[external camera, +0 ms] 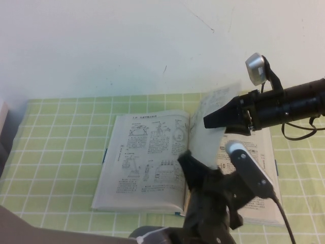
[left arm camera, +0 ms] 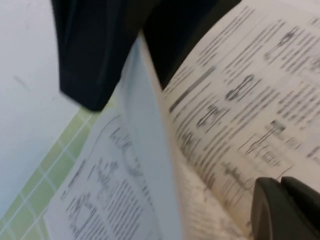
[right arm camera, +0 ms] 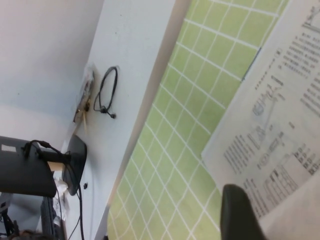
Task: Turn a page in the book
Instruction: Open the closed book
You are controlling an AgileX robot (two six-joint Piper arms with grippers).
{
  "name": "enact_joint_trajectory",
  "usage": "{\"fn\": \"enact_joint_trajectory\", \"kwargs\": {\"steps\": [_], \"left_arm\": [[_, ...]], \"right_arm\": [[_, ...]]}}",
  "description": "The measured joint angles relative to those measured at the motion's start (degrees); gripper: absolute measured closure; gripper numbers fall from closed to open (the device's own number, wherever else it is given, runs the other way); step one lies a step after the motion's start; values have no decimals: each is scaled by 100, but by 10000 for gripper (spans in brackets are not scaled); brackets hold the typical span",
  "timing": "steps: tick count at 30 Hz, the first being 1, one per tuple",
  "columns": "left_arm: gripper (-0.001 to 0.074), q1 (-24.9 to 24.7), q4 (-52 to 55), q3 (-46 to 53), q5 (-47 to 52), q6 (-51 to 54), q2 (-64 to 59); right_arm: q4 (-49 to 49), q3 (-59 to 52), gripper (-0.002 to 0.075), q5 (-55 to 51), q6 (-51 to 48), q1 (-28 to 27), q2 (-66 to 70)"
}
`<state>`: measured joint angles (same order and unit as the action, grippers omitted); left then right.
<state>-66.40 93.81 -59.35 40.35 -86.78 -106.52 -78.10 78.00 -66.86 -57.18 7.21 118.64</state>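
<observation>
The book [external camera: 144, 157] lies open on the green checked cloth, its left leaf printed with line drawings. The page [external camera: 219, 99] stands up from the spine, curving toward the right. My right gripper [external camera: 208, 121] reaches in from the right and is open at the page's upper part. In the right wrist view one dark finger [right arm camera: 240, 215] lies against printed paper [right arm camera: 280, 125]. My left gripper [external camera: 185, 160] is shut and moves in the air near the spine at the book's near side. In the left wrist view its fingertips [left arm camera: 280, 207] are above the right-hand leaf, beside the raised page [left arm camera: 150, 150].
The green checked cloth [external camera: 61, 142] covers the table up to a white wall. A grey object [external camera: 2, 122] sits at the far left edge. My left arm shows at the bottom left. Cables [right arm camera: 107, 92] lie beyond the cloth.
</observation>
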Motion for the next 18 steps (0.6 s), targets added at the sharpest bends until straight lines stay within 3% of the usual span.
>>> {"fn": "enact_joint_trajectory", "kwargs": {"steps": [6,13,18], "left_arm": [[738,235,-890,-27,694,379,0],[738,571,-1881,-36,804,519,0],[738,902,-2724,-36,463,690,0]], "right_arm": [[-26,0,412,0,-7,0,-324],[181,0,412,-16,-27,-37,-665],[1955,0,428,-50,143,-139,-1042]]}}
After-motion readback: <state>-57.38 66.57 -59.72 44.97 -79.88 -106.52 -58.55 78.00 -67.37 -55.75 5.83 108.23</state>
